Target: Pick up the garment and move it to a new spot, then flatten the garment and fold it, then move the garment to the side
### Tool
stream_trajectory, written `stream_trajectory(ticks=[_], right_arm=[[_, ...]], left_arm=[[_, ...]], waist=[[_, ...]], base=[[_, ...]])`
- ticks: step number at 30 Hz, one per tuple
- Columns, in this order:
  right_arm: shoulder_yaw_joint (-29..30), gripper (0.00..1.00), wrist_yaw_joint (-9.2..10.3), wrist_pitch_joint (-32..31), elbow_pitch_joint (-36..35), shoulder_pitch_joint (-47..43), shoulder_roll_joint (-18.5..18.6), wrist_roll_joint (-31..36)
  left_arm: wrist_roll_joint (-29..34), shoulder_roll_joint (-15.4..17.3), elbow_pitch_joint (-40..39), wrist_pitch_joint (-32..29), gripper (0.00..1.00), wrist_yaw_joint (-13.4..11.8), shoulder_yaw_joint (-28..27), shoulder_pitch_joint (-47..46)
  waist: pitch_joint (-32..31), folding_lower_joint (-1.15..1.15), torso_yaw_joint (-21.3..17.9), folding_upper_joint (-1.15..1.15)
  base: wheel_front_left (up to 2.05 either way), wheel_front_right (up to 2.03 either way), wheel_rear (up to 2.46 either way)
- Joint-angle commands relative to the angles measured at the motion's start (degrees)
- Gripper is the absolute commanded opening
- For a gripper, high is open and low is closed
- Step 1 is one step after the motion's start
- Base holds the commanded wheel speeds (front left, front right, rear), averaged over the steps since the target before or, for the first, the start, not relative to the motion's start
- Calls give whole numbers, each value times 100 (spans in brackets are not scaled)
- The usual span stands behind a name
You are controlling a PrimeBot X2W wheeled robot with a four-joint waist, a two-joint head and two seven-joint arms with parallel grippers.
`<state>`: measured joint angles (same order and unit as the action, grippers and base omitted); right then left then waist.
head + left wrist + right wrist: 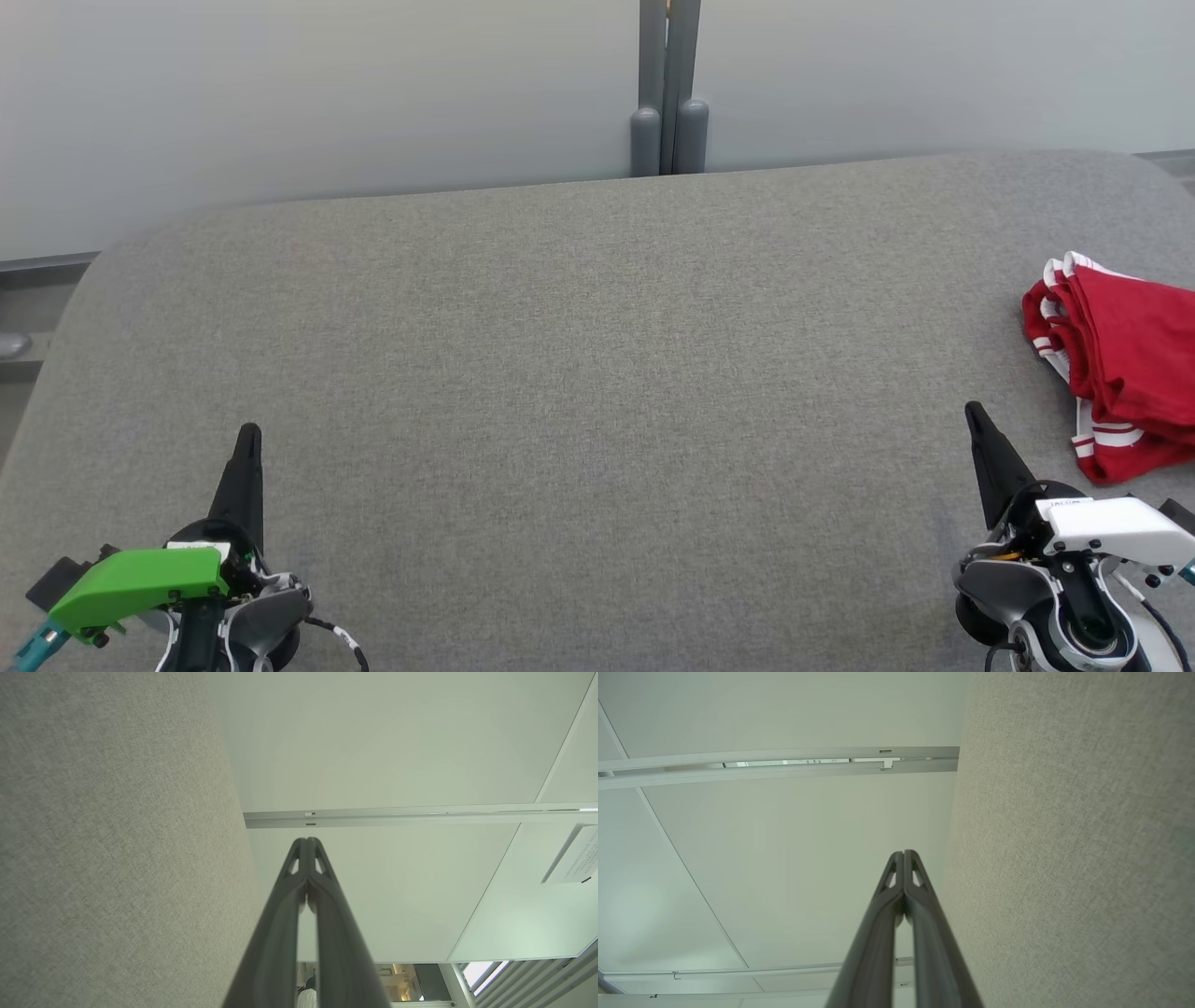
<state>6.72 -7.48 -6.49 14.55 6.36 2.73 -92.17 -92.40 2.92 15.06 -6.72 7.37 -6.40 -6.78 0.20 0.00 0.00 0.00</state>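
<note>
A red garment point(1125, 364) with white striped trim lies folded in a stack at the right edge of the grey fabric surface point(597, 373), partly cut off by the head view's border. My right gripper point(976, 413) stands shut at the lower right, a short way left of and below the garment, holding nothing. My left gripper point(248, 433) is shut and empty at the lower left, far from the garment. In the left wrist view the fingertips point(307, 841) meet; the right wrist view shows the same closed tips point(904, 853).
The grey surface has rounded far corners and ends at a pale wall point(327, 93). A grey post point(668, 89) stands behind the far edge at centre. Both wrist views look along the grey fabric point(117, 835) toward white panels.
</note>
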Motion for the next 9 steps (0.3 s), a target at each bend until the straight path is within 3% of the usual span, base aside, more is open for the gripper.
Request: stream_trajectory(ticks=[1,9], right_arm=[[-4,0,-2,-6,-18,61,28,-33],[-5,0,-2,-6,-18,61,28,-34]], left_arm=[[13,-2,-18,-12,0,22,-20,-76],[14,-2,-18,-13,0,22,-20,-76]], waist=[[0,0,0,0],[0,0,0,0]], base=[[0,0,0],[0,0,0]])
